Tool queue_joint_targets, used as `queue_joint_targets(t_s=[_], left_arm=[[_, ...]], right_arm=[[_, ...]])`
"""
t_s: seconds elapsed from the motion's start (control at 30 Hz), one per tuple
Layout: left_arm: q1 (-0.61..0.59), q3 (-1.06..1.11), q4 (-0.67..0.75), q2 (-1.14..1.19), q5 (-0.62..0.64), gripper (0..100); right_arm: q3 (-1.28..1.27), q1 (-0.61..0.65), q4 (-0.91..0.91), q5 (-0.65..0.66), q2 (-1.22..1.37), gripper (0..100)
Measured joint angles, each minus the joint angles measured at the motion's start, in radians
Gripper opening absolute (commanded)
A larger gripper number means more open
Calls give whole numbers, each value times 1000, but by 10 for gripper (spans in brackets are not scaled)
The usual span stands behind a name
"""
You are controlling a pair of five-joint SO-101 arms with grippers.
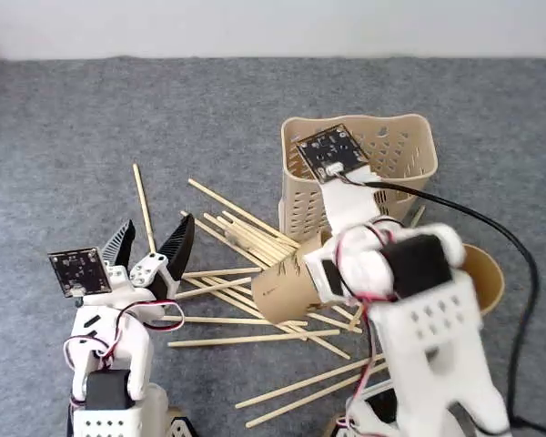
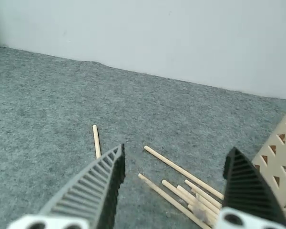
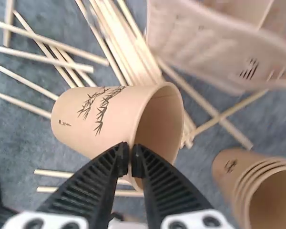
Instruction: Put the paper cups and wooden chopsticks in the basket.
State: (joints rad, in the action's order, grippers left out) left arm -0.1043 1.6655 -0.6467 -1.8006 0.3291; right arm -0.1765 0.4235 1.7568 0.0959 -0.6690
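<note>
My right gripper (image 3: 128,155) is shut on the rim of a tan paper cup (image 3: 109,119), which it holds tilted on its side just above the scattered wooden chopsticks (image 3: 109,43). From above, that cup (image 1: 282,289) hangs in front of the beige basket (image 1: 359,173). A stack of nested paper cups (image 3: 257,191) lies to its right (image 1: 487,273). My left gripper (image 1: 155,241) stands open with nothing in it at the left end of the chopstick pile (image 1: 246,241). Chopsticks (image 2: 181,174) lie on the carpet beyond its fingertips (image 2: 117,157).
Grey carpet covers the table, with a pale wall at the back. A black cable (image 1: 519,273) loops past the right arm. One chopstick (image 1: 144,205) lies apart at the left. The basket's perforated wall (image 2: 281,157) shows at one edge of the left wrist view.
</note>
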Motion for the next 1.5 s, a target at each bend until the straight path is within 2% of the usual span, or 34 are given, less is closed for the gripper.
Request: queue_joint_targets(t_s=[0.2,0.63,0.87,1.07,1.17,1.3,1.5], left_arm=[[3,3,8,0,0,316],[3,18,8,0,0,316],[3,18,8,0,0,316],[3,18,8,0,0,316],[3,23,8,0,0,316],[3,25,8,0,0,316],[3,25,8,0,0,316]], right_arm=[[6,-41,0,126,-117,7],[41,-522,0,582,-262,7],[178,-713,0,720,-354,7],[181,-827,0,824,-373,8],[170,-842,0,868,-379,8],[83,-848,-12,918,-381,8],[-103,-899,-146,964,-381,8]])
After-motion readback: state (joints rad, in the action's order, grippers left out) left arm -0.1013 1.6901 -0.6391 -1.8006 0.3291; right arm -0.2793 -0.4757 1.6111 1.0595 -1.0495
